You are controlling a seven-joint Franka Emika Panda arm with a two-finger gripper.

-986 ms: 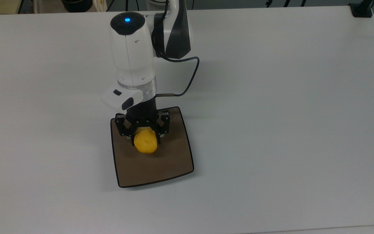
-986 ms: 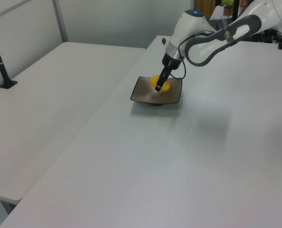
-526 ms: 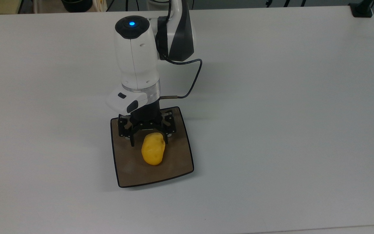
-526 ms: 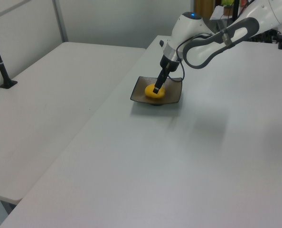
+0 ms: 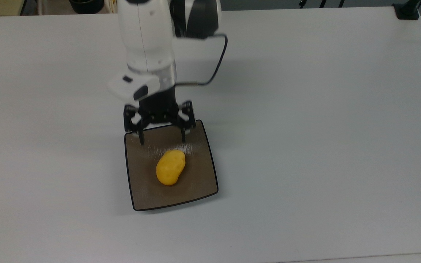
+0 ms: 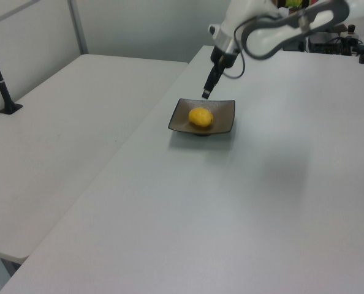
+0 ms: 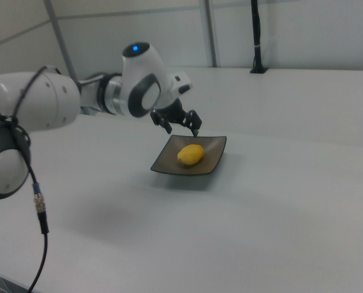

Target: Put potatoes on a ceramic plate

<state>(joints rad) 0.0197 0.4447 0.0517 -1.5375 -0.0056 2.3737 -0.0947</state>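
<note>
The potato [image 5: 170, 167] lies on its side near the middle of the plate [image 5: 199, 182], below and clear of the gripper [image 5: 162, 140], whose jaws stand wide apart and empty. In the top view the two fingertips hang over the plate's far edge, one to each side of the potato's line, with bare brown surface between them and it. The left view shows the gripper [image 6: 205, 94] raised above that edge, touching nothing.

Judging by its look, the potato is light and smooth — a rounded, glossy oval with shallow dimples, likely to roll or squirt out of a pinch made near either end. The safest hold would be across its short axis at the widest part, jaws square to its length. The plate looks hard and glazed, probably slick under the potato and liable to chip if knocked, so any approach should come straight down rather than sweeping across the rim.

No brand, label or writing can be read on the potato, the plate, the arm [image 7: 41, 110] or the table [image 5: 323, 109].
</note>
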